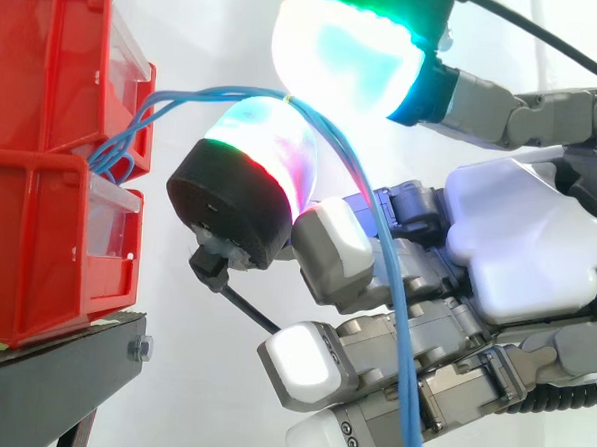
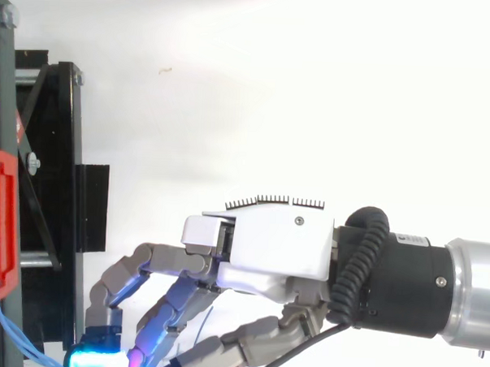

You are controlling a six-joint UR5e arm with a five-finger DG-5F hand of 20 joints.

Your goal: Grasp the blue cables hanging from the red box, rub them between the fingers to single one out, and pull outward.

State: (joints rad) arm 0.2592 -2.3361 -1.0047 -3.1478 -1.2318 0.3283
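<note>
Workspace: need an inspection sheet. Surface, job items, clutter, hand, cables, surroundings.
Surface: black stand, carrying the bins.
Job's things: two stacked red bins; blue cables come out where they meet.
Clutter: nothing seen.
Hand: hand pinches the blue cables between two glowing pads.
Cables: blue cables run from bins to pads, then drape down across the hand.
Surroundings: white curtain.

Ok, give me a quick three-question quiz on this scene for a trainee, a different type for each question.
1. True or false: the blue cables hang free, untouched by the hand.
2. Multiple choice: the cables come from A) the red bins, B) the black stand, C) the curtain.
3. Fill in: past the glowing pads, the cables drape ____ across the hand.
Key: 1 false; 2 A; 3 downward.
</note>
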